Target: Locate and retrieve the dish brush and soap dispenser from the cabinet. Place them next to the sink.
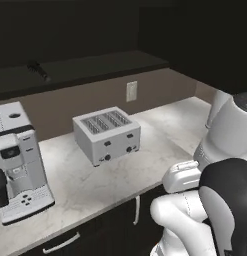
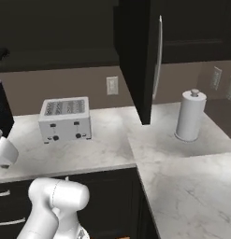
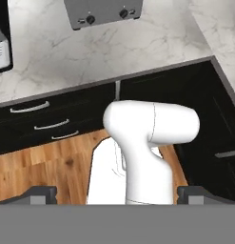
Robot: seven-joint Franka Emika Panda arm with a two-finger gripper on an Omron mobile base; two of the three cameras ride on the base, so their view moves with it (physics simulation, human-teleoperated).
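The black wall cabinet stands open above the counter, and its door swings out toward me. A small black dish brush lies on the dark shelf at the far left. My gripper is open, its dark fingertips wide apart with nothing between them. It hangs well below and in front of the shelf, looking down over the counter front and the floor. The soap dispenser and the sink are out of view.
A grey toaster sits mid-counter under the shelf, with a coffee machine to its left. A paper towel roll stands on the right counter wing. A wall outlet is behind the toaster. Black drawers are below.
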